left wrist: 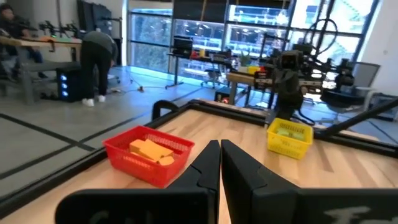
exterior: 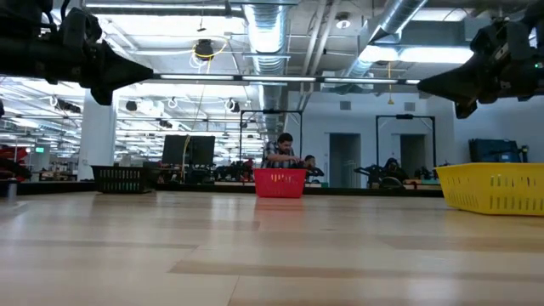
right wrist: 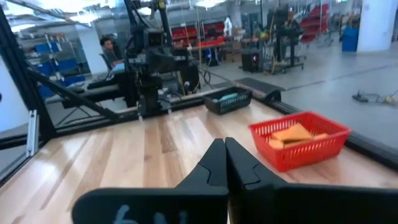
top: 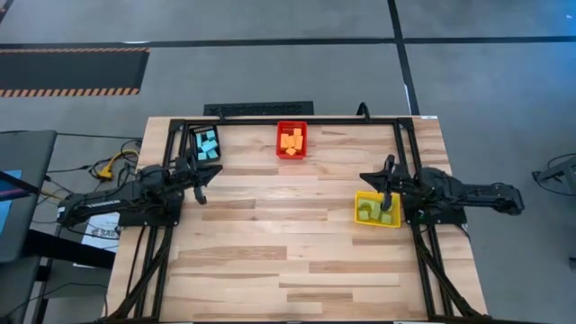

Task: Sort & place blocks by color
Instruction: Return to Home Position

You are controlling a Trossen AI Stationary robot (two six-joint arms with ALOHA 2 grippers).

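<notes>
The blocks lie sorted in three bins. Light blue blocks (top: 208,145) fill the black bin (top: 205,144) at the far left. Orange blocks (top: 291,139) sit in the red bin (top: 291,139) at the far middle. Light green blocks (top: 373,211) rest in the yellow bin (top: 377,209) at the right. My left gripper (left wrist: 220,155) hangs shut and empty over the table's left side, near the black bin. My right gripper (right wrist: 225,155) hangs shut and empty above the yellow bin's far edge.
Black frame rails (top: 297,120) run along the table's far, left and right sides. The wooden tabletop (top: 288,252) stretches bare across the middle and near part. People (exterior: 282,153) and workbenches stand in the room beyond the far edge.
</notes>
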